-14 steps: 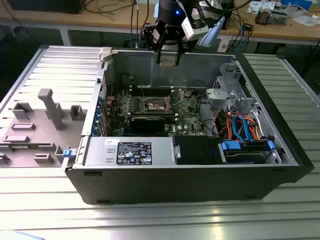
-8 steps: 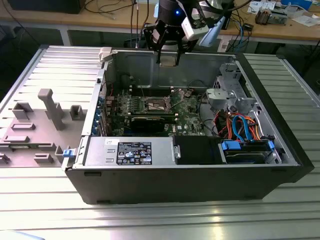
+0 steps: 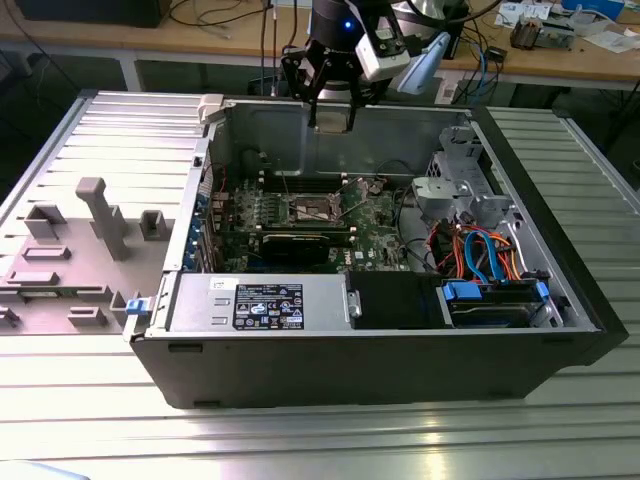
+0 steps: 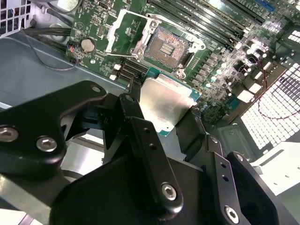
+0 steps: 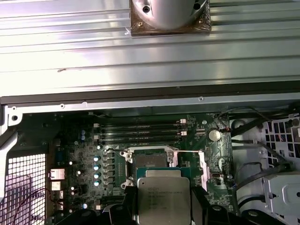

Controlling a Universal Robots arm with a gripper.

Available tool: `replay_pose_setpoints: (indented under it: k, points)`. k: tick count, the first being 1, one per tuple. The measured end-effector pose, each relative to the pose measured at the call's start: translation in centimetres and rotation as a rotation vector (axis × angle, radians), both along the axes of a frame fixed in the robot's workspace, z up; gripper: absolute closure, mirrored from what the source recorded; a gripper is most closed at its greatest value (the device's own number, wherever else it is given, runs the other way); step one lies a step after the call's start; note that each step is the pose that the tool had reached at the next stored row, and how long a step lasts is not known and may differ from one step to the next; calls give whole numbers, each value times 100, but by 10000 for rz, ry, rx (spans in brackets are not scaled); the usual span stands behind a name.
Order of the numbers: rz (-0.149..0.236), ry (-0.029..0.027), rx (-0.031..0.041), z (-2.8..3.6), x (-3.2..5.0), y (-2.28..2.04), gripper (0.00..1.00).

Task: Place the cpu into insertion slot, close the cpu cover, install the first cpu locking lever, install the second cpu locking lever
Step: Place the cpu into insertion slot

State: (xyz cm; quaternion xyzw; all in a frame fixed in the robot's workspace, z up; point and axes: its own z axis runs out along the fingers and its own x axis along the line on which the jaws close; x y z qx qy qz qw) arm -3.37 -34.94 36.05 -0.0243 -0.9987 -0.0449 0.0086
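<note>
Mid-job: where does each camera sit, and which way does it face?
Exterior view: off-arm, high, looking down into the open case; gripper at its far wall.
First wrist view: down on the motherboard; fingers flank the cpu.
Second wrist view: oblique, past the fingers to the socket.
Both wrist views share the held cpu and socket.

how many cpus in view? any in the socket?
1. The cpu is held in the gripper above the motherboard; the insertion slot is bare, its cpu cover swung open.
</note>
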Motion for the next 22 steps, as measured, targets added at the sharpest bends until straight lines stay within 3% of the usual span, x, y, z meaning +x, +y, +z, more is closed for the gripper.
replay_pose_setpoints:
  k: [6,9,22]
  points:
    - [-14,1,0,0,-3,0,45]
    - [-418,1,1,-3,-3,0,45]
    - [-466,0,0,-4,-3,0,45]
